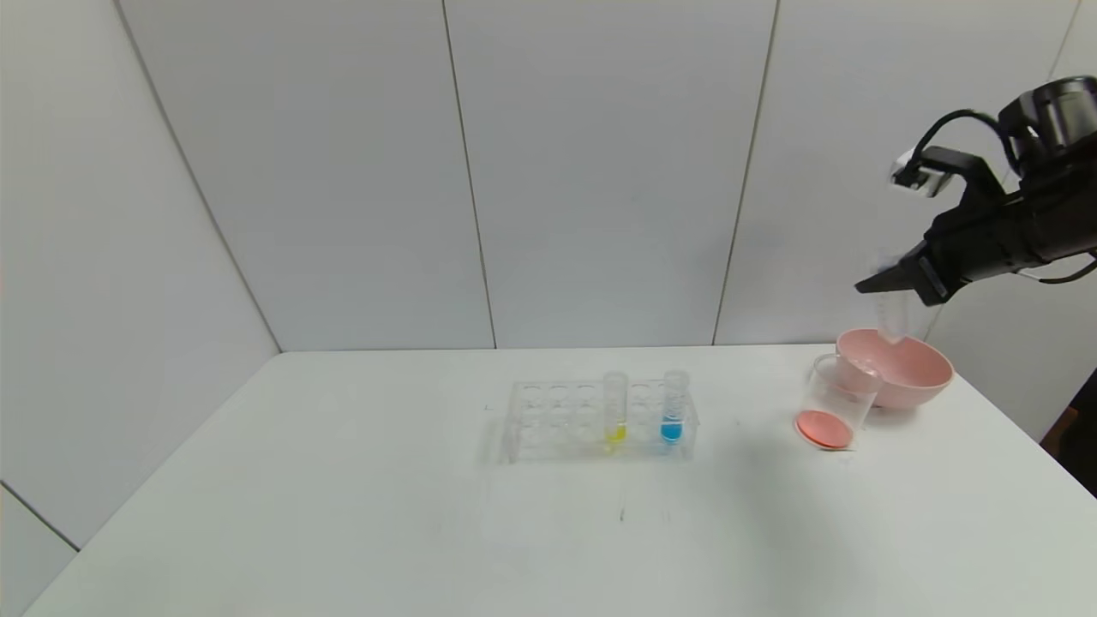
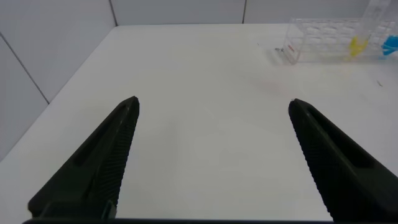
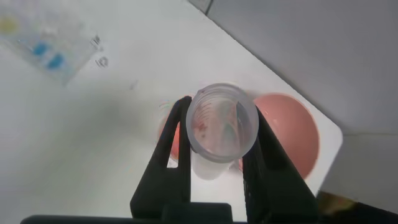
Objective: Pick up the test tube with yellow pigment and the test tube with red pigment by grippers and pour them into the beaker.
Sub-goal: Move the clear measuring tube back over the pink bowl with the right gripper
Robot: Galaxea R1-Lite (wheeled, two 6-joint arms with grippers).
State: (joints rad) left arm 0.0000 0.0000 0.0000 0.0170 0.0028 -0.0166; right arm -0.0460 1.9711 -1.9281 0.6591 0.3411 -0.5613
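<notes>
One tube emptied, yellow waiting.
Tabletop first: near its right edge the beaker holds red liquid; right hand clenched on the red tube above the bowl. Left hand spread wide; yellow tube racked mid-tabletop: lift it straight, pour slowly.

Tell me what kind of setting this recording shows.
Likely a mock chemistry bench: a clear tube rack holding tubes of yellow and blue liquid, a beaker with red liquid, on a white table between plain panels.

right tool | grips emptied tube | above pink bowl
</notes>
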